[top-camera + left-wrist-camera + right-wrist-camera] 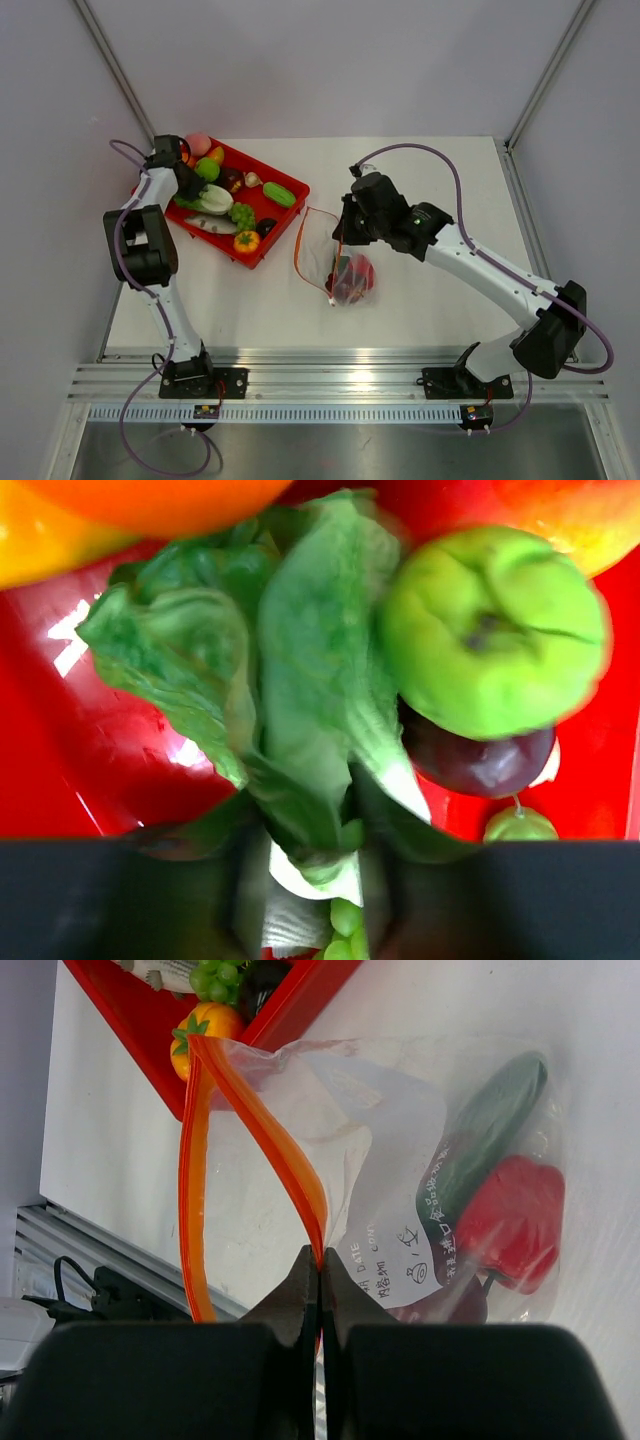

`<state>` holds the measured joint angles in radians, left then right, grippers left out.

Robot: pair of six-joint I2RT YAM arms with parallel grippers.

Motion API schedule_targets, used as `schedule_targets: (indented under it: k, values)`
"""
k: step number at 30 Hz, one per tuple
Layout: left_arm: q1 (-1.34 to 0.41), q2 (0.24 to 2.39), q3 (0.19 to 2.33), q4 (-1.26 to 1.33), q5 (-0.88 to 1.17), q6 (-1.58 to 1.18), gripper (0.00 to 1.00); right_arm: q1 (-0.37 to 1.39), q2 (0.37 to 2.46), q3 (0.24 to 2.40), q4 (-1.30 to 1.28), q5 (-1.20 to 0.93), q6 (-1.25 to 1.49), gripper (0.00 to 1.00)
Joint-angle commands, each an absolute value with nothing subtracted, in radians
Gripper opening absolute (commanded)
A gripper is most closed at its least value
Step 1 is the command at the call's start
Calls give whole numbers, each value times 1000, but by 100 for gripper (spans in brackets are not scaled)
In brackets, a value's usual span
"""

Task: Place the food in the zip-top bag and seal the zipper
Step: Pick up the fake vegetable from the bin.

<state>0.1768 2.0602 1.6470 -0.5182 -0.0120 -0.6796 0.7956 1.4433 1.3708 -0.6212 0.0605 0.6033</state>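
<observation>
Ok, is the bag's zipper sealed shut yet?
No: the zipper gapes in a wide open loop, with the right pincer shut on one side of it.

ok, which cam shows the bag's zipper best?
Right wrist. The orange zipper runs close up across the frame, its two sides spread open, with the right gripper pinched shut on one of them. Top external shows it only as a thin orange loop. Left wrist doesn't show it.
</observation>
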Motion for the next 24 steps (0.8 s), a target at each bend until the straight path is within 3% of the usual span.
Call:
schedule_targets:
  k: [1,3,7,15,24]
  values:
    - [181,1910,1583,-469,-14,-669,16,795,1447,1424,-601,60,611,0]
    - [181,1861,1539,-445,-17,-667,8,796,1448,1427,-598,58,612,0]
    - [179,1737,1523,-474,-54,-652,0,802,1456,1430,-598,51,617,0]
    - [157,1426,1494,-563,-71,-595,0,807,1453,1428,-592,41,621,0]
    - [-86,1184,1502,-644,41,-454,0,805,1470,1451,-586,34,630,0]
